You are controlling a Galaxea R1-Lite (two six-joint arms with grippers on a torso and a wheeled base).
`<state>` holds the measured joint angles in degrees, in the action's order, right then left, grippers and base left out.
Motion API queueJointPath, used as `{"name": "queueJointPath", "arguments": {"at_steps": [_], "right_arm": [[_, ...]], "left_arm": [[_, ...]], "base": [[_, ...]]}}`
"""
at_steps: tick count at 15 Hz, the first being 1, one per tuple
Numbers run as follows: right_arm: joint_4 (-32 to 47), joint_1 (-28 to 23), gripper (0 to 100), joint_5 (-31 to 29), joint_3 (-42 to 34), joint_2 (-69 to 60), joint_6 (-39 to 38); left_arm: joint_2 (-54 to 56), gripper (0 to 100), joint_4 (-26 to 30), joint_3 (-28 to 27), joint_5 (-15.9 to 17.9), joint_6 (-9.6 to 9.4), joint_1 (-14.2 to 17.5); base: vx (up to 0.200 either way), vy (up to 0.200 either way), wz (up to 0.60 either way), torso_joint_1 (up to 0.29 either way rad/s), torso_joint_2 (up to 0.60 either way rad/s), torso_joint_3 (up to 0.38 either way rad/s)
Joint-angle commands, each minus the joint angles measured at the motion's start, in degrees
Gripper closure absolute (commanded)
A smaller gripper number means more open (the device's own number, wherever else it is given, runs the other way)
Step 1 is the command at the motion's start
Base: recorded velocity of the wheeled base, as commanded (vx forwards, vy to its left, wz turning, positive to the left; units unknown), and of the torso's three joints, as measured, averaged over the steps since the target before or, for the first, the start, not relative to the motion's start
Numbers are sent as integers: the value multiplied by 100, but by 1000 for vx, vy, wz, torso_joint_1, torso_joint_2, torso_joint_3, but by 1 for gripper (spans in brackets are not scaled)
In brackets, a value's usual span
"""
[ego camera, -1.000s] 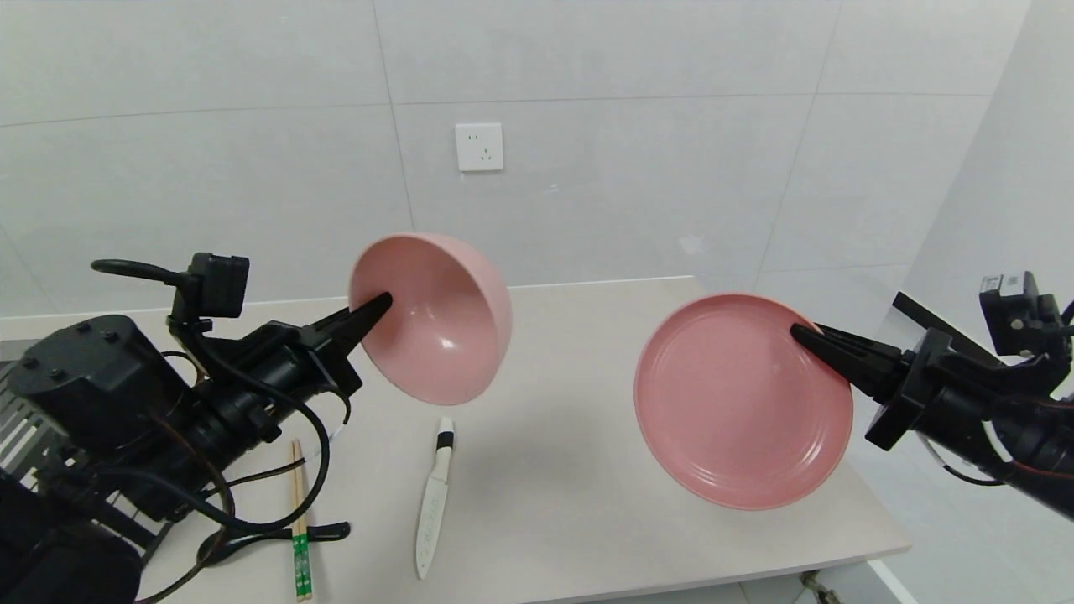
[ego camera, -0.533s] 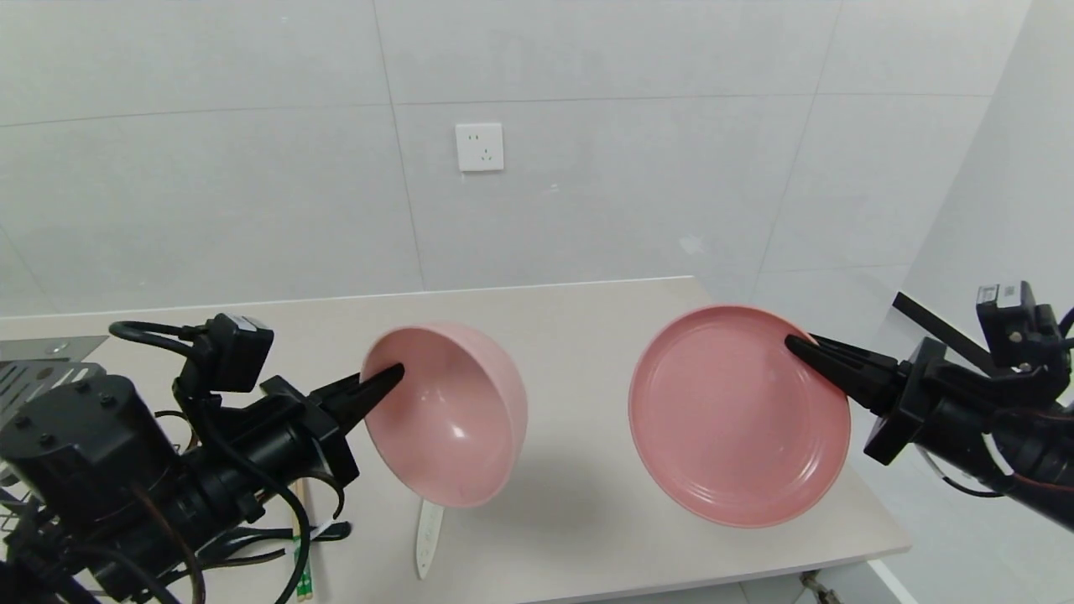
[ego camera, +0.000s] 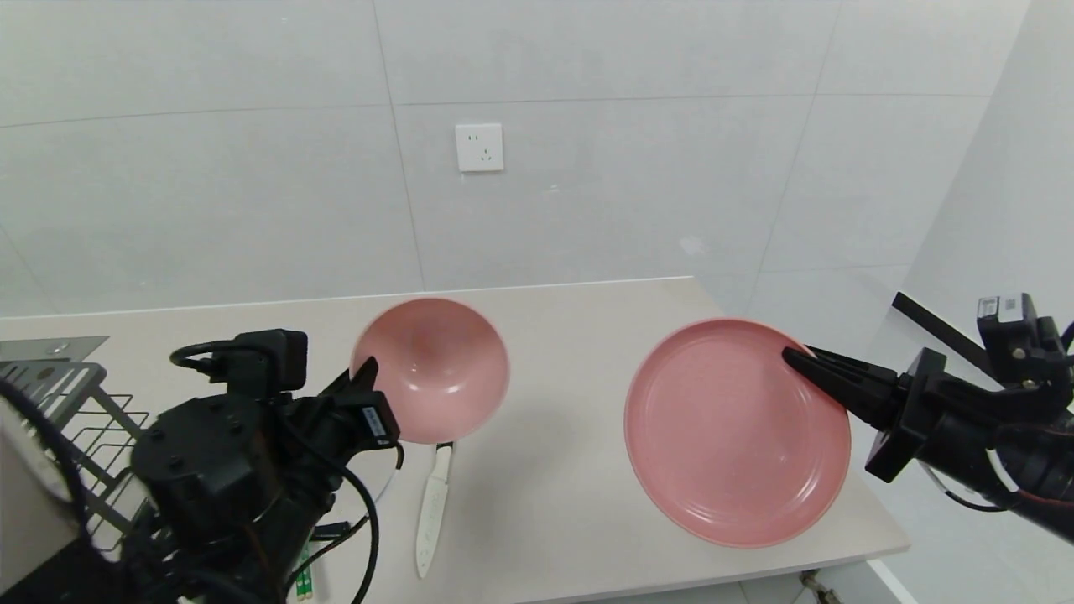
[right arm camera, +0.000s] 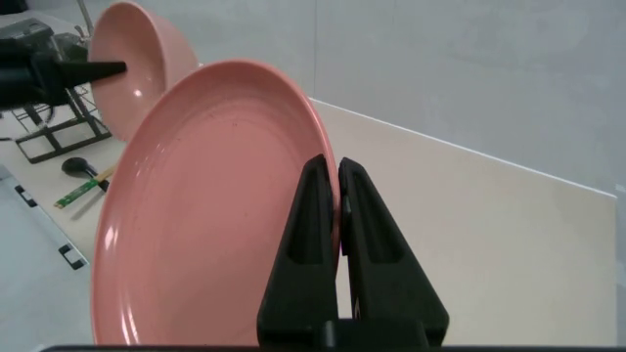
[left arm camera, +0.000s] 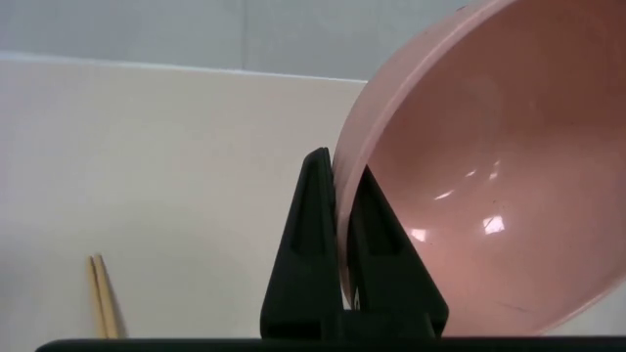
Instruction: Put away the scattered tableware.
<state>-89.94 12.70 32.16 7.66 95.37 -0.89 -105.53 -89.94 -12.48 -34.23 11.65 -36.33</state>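
A pink bowl [ego camera: 432,365] hangs over the middle of the beige table [ego camera: 554,503], its rim pinched by my left gripper [ego camera: 367,375]; the left wrist view shows the fingers shut on the bowl's rim [left arm camera: 344,210]. On the right, my right gripper [ego camera: 797,361] is shut on the edge of a pink plate [ego camera: 734,432], held tilted above the table's right end; the plate [right arm camera: 210,196] shows the same in the right wrist view. A white knife [ego camera: 432,512] lies on the table below the bowl. Chopsticks [ego camera: 302,579] lie near the front edge.
A black wire dish rack [ego camera: 80,419] stands at the table's left end, also seen far off as the rack [right arm camera: 59,127]. A black spoon [right arm camera: 83,168] lies beside the chopsticks. A wall socket [ego camera: 479,147] sits on the tiled wall.
My left arm has lowered the bowl, then swung back left toward the rack, turning the bowl's opening more toward the camera. The plate has sunk slightly and shifted a little left.
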Motion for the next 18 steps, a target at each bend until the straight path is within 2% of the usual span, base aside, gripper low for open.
{"name": "queueJointPath", "arguments": {"at_steps": [1, 2, 4, 5, 6, 7, 8, 12, 15, 17, 18], "right_arm": [[-6, -5, 100, 1, -10, -1, 1], [-6, -5, 100, 1, -10, -1, 1], [-6, 13, 100, 1, 8, -1, 10], [-6, 13, 100, 1, 8, -1, 10], [-6, 22, 100, 1, 25, -1, 36], [-6, 31, 100, 1, 34, -1, 36], [-6, 31, 100, -8, 34, -1, 36], [-6, 101, 100, -8, 34, -1, 36], [-6, 136, 100, -8, 34, -1, 36], [-6, 136, 100, -8, 34, -1, 36], [-6, 136, 100, -8, 34, -1, 36]], "left_arm": [[-934, 100, -6, -404, -497, 355, -208], [-872, 100, -6, -334, -497, 338, -252], [-301, 100, -6, 79, -488, 153, -375], [-301, 100, -6, 79, -488, 153, -375], [297, 100, -6, 580, -330, -216, -375], [569, 100, -6, 800, -93, -357, -393], [859, 100, -6, 906, 136, -401, -524], [1299, 100, -6, 976, 206, -559, -674], [1580, 100, -6, 1011, 206, -831, -674], [1624, 100, -6, 1081, 206, -1069, -665], [1632, 100, -6, 1099, 206, -1095, -674]], "base": [[0, 0, 0, 0, 0, 0], [0, 0, 0, 0, 0, 0], [0, 0, 0, 0, 0, 0], [0, 0, 0, 0, 0, 0], [0, 0, 0, 0, 0, 0], [0, 0, 0, 0, 0, 0], [0, 0, 0, 0, 0, 0], [0, 0, 0, 0, 0, 0], [0, 0, 0, 0, 0, 0], [-200, 0, 0, 0, 5, -2], [-200, 0, 0, 12, 2, -2]]}}
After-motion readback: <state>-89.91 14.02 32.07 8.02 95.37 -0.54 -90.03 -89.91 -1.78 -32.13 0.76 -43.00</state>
